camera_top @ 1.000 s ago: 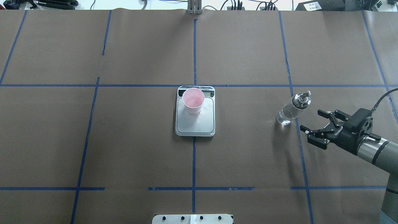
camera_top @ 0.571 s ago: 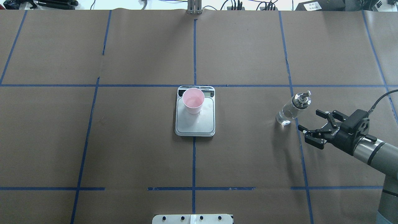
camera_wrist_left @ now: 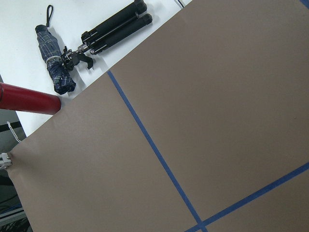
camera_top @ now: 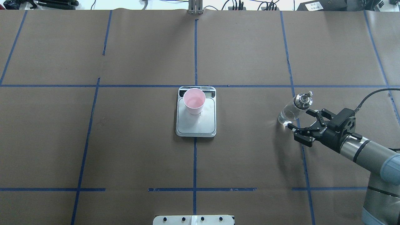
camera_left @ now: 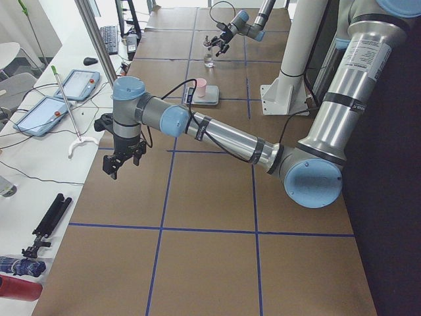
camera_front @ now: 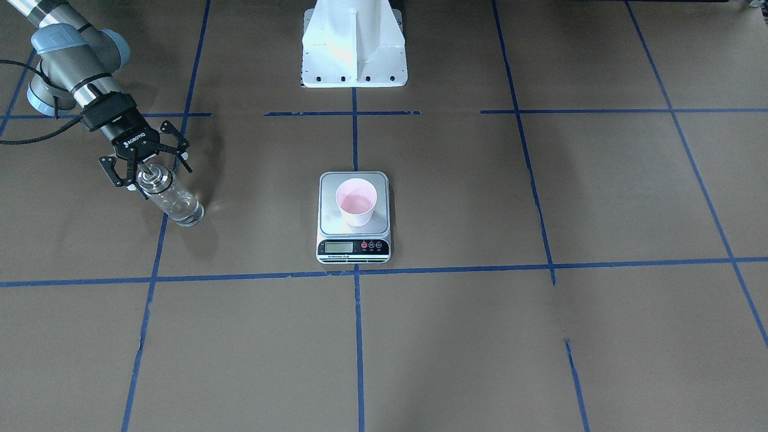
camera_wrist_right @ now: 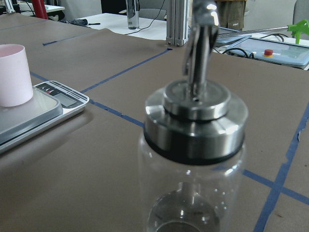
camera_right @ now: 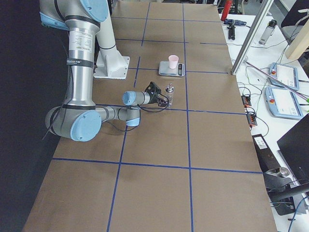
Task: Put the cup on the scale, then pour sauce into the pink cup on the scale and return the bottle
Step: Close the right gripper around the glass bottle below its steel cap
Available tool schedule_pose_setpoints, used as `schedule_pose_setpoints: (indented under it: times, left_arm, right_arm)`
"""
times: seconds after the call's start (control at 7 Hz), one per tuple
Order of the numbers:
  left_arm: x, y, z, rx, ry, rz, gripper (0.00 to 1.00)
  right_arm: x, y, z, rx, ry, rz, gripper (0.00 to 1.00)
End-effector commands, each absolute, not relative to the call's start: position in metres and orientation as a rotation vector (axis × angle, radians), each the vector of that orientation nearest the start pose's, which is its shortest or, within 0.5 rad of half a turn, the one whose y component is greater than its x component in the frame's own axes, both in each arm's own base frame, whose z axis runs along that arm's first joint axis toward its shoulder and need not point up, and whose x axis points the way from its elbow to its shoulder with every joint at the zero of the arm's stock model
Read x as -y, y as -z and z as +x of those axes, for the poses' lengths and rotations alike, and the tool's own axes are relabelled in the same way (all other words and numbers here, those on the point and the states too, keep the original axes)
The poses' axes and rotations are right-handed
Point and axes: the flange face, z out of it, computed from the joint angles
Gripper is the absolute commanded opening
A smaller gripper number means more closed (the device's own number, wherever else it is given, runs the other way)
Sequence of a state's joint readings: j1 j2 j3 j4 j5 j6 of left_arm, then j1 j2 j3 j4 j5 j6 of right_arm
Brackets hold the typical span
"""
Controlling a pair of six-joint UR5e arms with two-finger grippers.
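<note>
The pale pink cup (camera_top: 194,101) stands upright on the far half of the steel scale (camera_top: 196,126). It also shows in the front view (camera_front: 356,203) on the scale (camera_front: 329,207). The clear glass bottle (camera_top: 289,112) with a silver pourer cap stands upright on the table to the right. My right gripper (camera_top: 299,118) is open, level with the bottle's upper part, with a finger on each side and not shut on it. The bottle fills the right wrist view (camera_wrist_right: 193,145). My left gripper (camera_left: 117,163) hangs over the table's left end; it is open.
The table is brown paper with blue tape lines. The robot's white base (camera_front: 354,42) stands on the near side of the scale. An umbrella (camera_wrist_left: 55,67), a black tripod (camera_wrist_left: 116,26) and a red bottle (camera_wrist_left: 24,99) lie beyond the table's left end.
My right gripper has moved left and slightly away from the robot, from beside the bottle to right at it, still open. The cup, scale and bottle have not moved.
</note>
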State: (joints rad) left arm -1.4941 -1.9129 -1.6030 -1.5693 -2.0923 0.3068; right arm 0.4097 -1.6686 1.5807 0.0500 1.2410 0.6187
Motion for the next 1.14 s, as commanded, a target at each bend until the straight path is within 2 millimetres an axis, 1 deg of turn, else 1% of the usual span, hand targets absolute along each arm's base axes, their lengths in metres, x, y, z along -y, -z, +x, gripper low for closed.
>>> schedule_pose_setpoints:
  times: [0.0,0.43,0.57,1.0]
  left_arm:
    - [0.637,-0.463,-0.035,-0.475,-0.467,0.426,1.00]
    - [0.637,-0.463,-0.035,-0.473,-0.465,0.425,1.00]
    - [0.637,-0.463,-0.035,-0.474,-0.465,0.424,1.00]
    - [0.637,-0.464,-0.035,-0.473,-0.466,0.424,1.00]
  right_arm:
    - [0.333,-0.519,-0.350,1.021,0.172,1.165,0.98]
    - [0.334,-0.519,-0.349,1.006,0.160,1.175,0.98]
    - [0.338,-0.516,-0.350,0.997,0.144,1.186,0.98]
    - [0.359,-0.516,-0.366,0.981,0.119,1.203,0.98]
